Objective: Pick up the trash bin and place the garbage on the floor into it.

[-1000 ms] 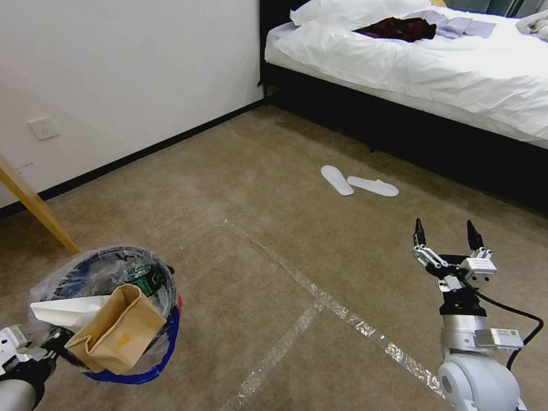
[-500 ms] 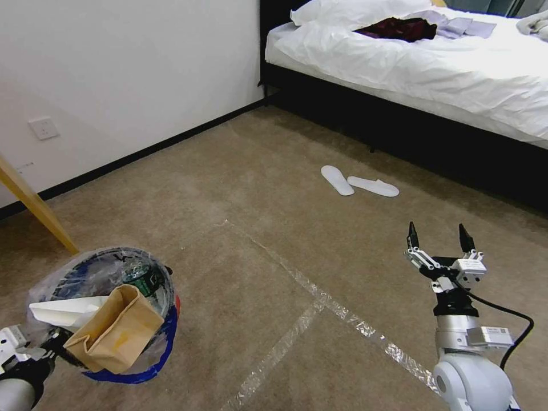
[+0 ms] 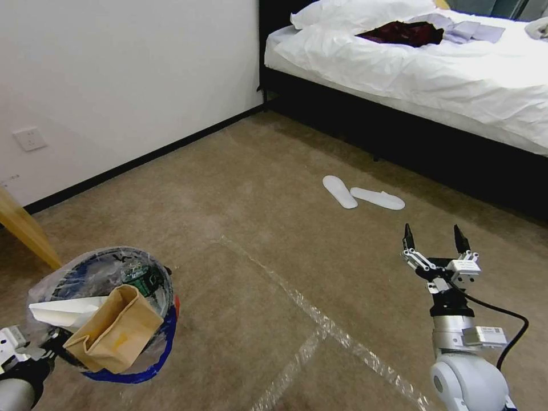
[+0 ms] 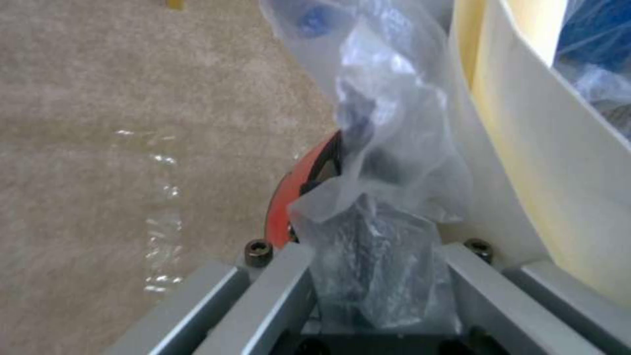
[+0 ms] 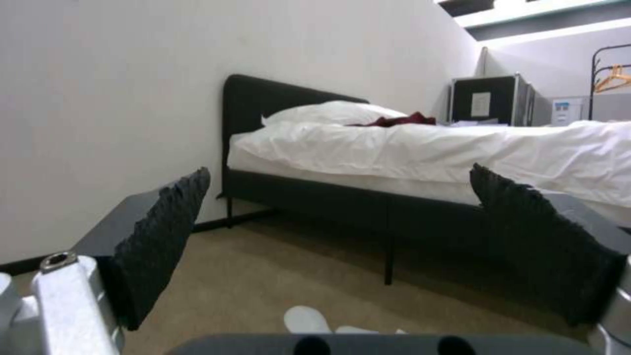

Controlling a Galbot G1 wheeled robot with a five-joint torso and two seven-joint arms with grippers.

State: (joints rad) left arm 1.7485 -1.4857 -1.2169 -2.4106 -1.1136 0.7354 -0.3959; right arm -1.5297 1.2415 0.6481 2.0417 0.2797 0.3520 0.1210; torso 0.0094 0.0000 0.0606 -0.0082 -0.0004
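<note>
left end effector [image 4: 368, 276] clamped on trash bin [image 3: 114, 297] rim, bin held above floor [image 3: 257, 228], right end effector [image 3: 434, 242] spread wide, holding nothing

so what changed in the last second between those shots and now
The head camera shifted: slippers and bed sit a little lower, the wall socket farther left. The open right end effector drew back toward the robot. The left end effector still holds the trash bin.

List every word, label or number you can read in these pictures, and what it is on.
None can be read.
Green label on the bottle in the trash bin: too small.
Sticker on the right arm: too small.
Papers on the black case and the sign beside it: blurred.
</note>
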